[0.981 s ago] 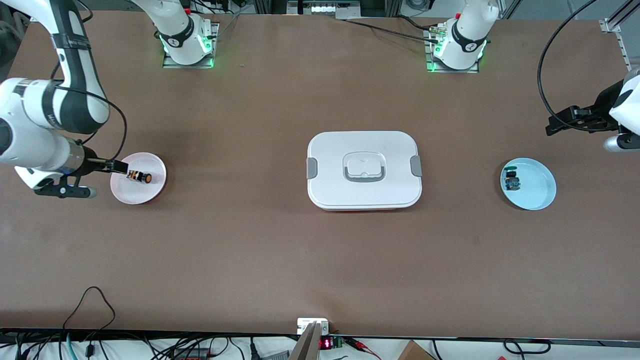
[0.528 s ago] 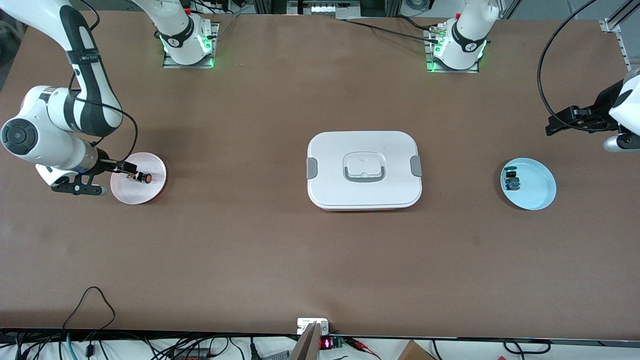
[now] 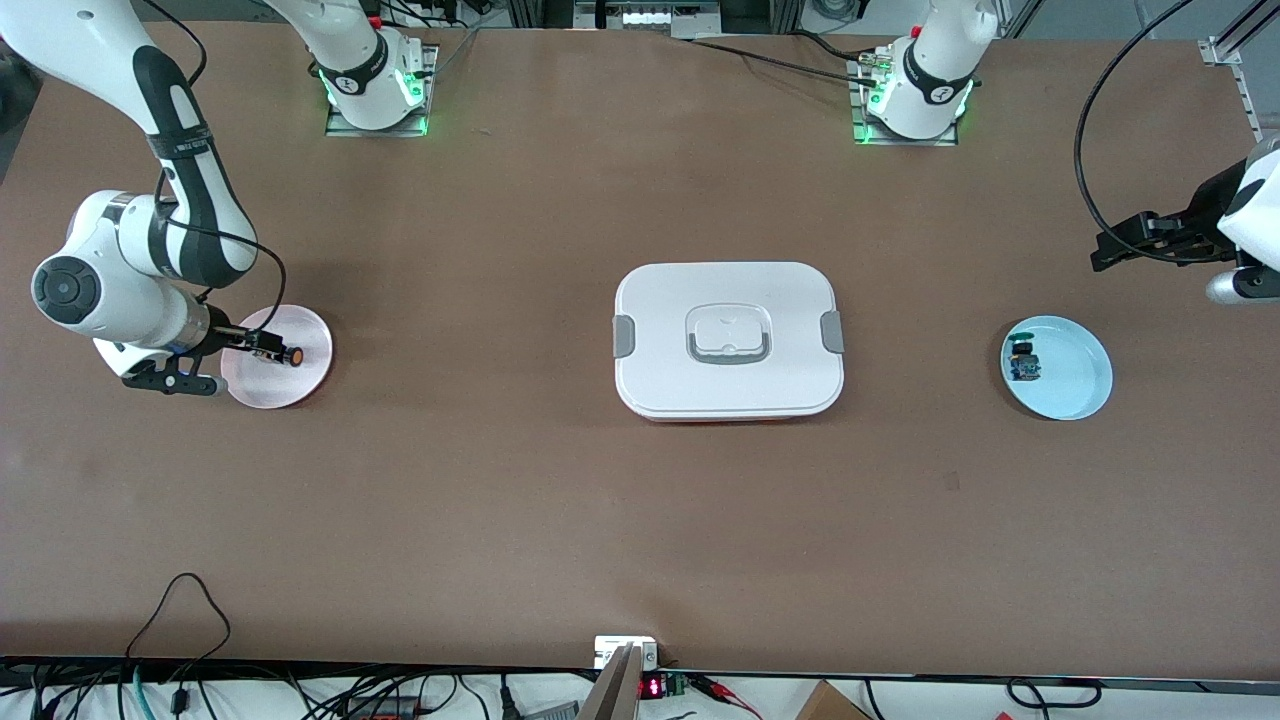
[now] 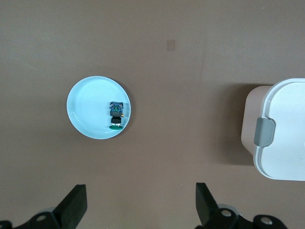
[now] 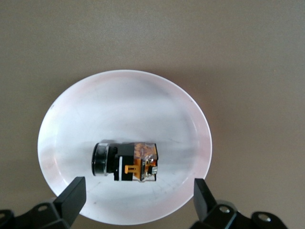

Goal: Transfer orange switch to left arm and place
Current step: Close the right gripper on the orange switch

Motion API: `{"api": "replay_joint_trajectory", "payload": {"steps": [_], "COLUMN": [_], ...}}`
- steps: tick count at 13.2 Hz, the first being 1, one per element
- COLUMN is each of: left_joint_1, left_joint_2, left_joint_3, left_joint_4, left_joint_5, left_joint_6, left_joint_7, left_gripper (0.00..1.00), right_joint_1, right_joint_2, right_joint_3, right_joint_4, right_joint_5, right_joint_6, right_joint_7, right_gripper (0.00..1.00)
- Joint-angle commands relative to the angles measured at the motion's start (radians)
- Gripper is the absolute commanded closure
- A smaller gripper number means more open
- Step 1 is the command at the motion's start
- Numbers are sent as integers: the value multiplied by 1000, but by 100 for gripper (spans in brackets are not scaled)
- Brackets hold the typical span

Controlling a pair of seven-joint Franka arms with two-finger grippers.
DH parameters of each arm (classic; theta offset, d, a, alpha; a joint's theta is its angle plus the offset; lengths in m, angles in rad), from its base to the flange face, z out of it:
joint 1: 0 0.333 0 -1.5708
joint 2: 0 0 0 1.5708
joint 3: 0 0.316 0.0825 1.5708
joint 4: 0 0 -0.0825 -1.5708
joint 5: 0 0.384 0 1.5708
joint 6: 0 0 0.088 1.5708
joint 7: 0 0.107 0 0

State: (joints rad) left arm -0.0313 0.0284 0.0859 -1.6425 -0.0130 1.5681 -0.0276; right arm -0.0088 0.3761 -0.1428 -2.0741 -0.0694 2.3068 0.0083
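Right gripper (image 3: pixel 255 343) over the pale pink round plate (image 3: pixel 300 385)

I see its fingers spread wide around the tiny orange-capped switch (image 5: pixel 125 162), unheld; left gripper (image 4: pixel 140 210) open, waiting at the frame's right edge.

The orange switch (image 3: pixel 281 354) lies on its side in a pink plate (image 3: pixel 300 385) toward the right arm's end of the worktop; in the right wrist view (image 5: pixel 125 162) it shows a black round cap end, a black body and tan-orange metal sides. The box (image 3: pixel 729 340), white with rounded corners, grey side clips, a grey-rimmed handle on its closed lid and a red base edge, sits flat mid-worktop, well apart from the switch.
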Motion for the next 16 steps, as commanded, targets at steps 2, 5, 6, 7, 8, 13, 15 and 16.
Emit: {"api": "replay_joint_trajectory", "payload": {"steps": [2,5,6,7,8,13,15,16], "left_joint_1": [-1,-4,-5,-7,-7,-9,-7,-9], "left_joint_2": [1,1,1,1,1,4,5,5], "left_joint_3": [-3,-5,-5,-5,-6,-5,-5,-5], "left_joint_4": [12,12,12,12,12,12,12,12], "left_joint_5": [8,10,24,30,28,28,28,30], "left_joint_6": [-11,-10,-10,-10,-10,-11,-11,-11], "left_joint_7": [6,6,6,6,6,5,5,5], "left_gripper": [0,0,0,0,0,0,0,0], "right_joint_1": [4,7,7,7,10,26,26,24], "right_joint_2": [27,43,50,55,61,76,78,76], "right_joint_3": [5,5,5,5,5,5,5,5], "right_joint_4": [-8,-8,-8,-8,-8,-24,-37,-58], "right_joint_5": [68,86,86,85,79,74,71,68], "right_joint_6": [57,69,81,86,88,114,126,155], "right_joint_7": [19,18,18,16,12,2,1,-4], "right_gripper": [0,0,0,0,0,0,0,0]}}
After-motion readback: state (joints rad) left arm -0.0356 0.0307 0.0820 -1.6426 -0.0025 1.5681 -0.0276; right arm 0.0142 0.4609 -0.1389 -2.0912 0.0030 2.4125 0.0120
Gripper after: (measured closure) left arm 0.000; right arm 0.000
